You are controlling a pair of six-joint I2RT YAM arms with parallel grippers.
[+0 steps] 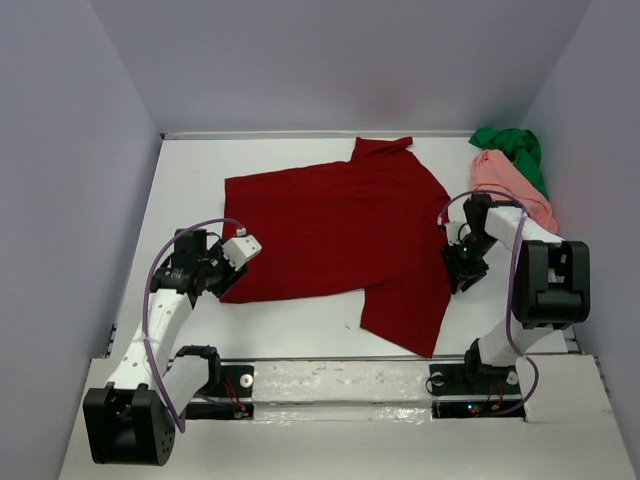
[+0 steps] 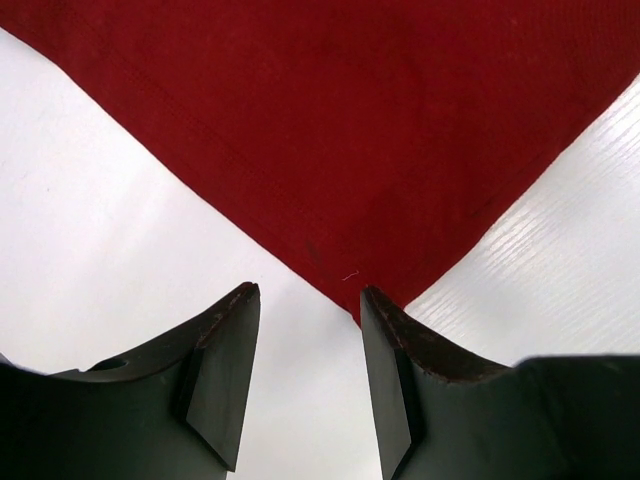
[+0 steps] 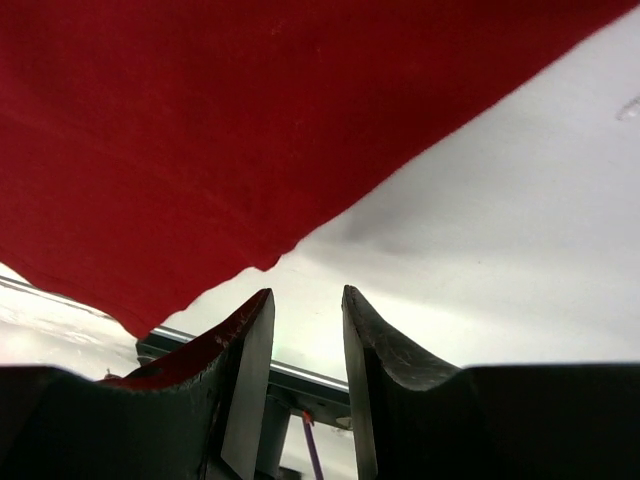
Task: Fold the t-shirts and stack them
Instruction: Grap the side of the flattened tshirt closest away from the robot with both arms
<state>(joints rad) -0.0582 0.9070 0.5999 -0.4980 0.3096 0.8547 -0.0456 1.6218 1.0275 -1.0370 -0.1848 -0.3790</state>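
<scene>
A dark red t-shirt (image 1: 340,235) lies spread flat across the middle of the white table (image 1: 300,325). My left gripper (image 1: 222,280) sits at the shirt's near left corner. In the left wrist view that corner (image 2: 350,200) ends just ahead of the open left gripper (image 2: 307,295), with only bare table between the fingers. My right gripper (image 1: 458,283) hovers at the shirt's right edge. The right wrist view shows the red cloth (image 3: 200,130) above and left of the open, empty right gripper (image 3: 306,295). A salmon pink t-shirt (image 1: 505,180) and a green t-shirt (image 1: 512,148) lie crumpled at the back right.
Grey walls close in the table on the left, back and right. A metal rail (image 1: 330,378) with both arm bases runs along the near edge. The right arm's body (image 1: 550,285) stands close to the pink shirt.
</scene>
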